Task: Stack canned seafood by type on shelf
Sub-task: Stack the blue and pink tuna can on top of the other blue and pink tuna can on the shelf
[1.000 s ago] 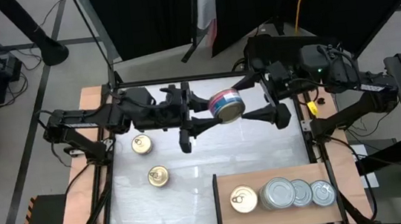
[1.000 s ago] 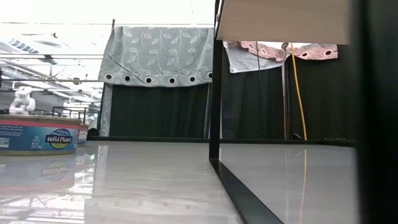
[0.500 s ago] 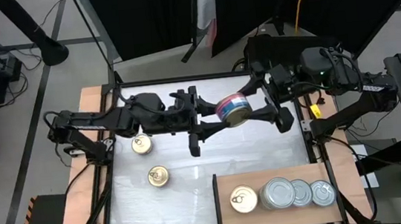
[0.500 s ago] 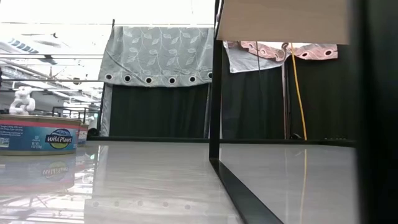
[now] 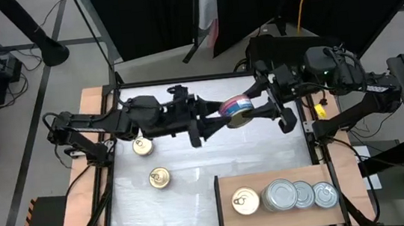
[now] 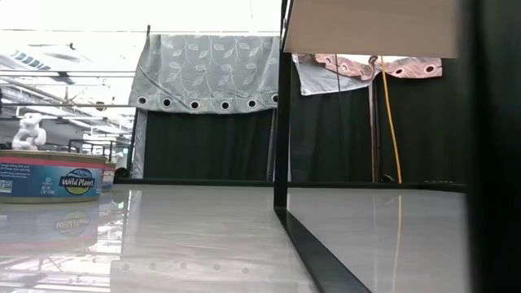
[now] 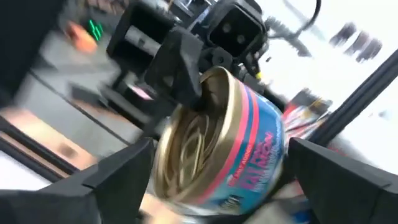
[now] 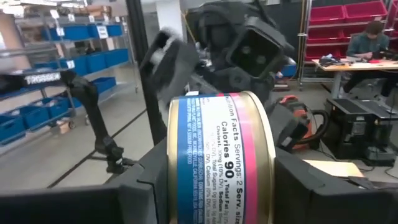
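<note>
A handover is taking place in mid-air over the far half of the table: a moment ago the left gripper (image 5: 216,119) was pinching the pink-and-blue seafood can (image 5: 236,109) while the right gripper (image 5: 261,105) was standing spread around it; now the left fingers (image 7: 112,180) are standing clear on either side of the can with gaps showing, and the right fingers (image 8: 143,180) are pressing against its top and bottom faces; the can is passing to the right arm, which judging by position is the one nearer the shelf (image 5: 225,186). Both arms are reaching level toward each other, the left from nine o'clock, the right from about two o'clock, the can tipped on edge between them. On the shelf at five o'clock a gold-topped can (image 5: 245,201) is sitting beside the silver-topped cans (image 5: 299,194); two more gold pull-ring cans (image 5: 159,178) are waiting on the white tabletop (image 5: 189,204) at eight and nine o'clock.
</note>
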`<state>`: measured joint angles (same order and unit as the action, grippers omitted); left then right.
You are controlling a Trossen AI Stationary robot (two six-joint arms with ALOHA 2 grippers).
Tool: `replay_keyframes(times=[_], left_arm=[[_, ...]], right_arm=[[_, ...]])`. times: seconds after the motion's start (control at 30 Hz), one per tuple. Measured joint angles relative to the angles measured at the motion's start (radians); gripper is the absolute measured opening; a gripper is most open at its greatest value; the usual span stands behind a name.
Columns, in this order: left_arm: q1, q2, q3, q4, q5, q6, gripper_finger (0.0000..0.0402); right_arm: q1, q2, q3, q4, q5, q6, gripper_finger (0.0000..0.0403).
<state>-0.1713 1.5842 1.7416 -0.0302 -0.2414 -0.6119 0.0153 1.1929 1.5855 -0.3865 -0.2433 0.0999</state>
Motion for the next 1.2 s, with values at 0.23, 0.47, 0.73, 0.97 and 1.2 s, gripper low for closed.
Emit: replay_keyframes(times=[0.23, 0.47, 0.73, 0.97, 1.2], left_arm=[[0.009, -0.049, 0.001, 0.000, 0.097, -0.596, 0.0376], [-0.001, -0.048, 0.001, 0.196, 0.132, -0.955, 0.0377], [-0.002, -0.044, 0.000, 0.190, 0.183, -1.164, 0.0377], [-0.019, -0.035, -0.001, 0.166, 0.175, -1.247, 0.0377], [-0.020, -0.033, -0.001, 0.170, 0.160, -1.267, 0.0377]], right_arm=[[0.004, -0.017, 0.111, -0.010, -0.007, -0.134, 0.0191], [0.079, -0.018, 0.191, -0.004, -0.010, -0.619, 0.0181], [0.166, 0.001, 0.192, 0.003, 0.077, -0.884, 0.0192], [0.186, 0.033, 0.192, 0.014, 0.171, -1.059, 0.0185], [0.186, 0.074, 0.192, 0.011, 0.193, -1.150, 0.0192]])
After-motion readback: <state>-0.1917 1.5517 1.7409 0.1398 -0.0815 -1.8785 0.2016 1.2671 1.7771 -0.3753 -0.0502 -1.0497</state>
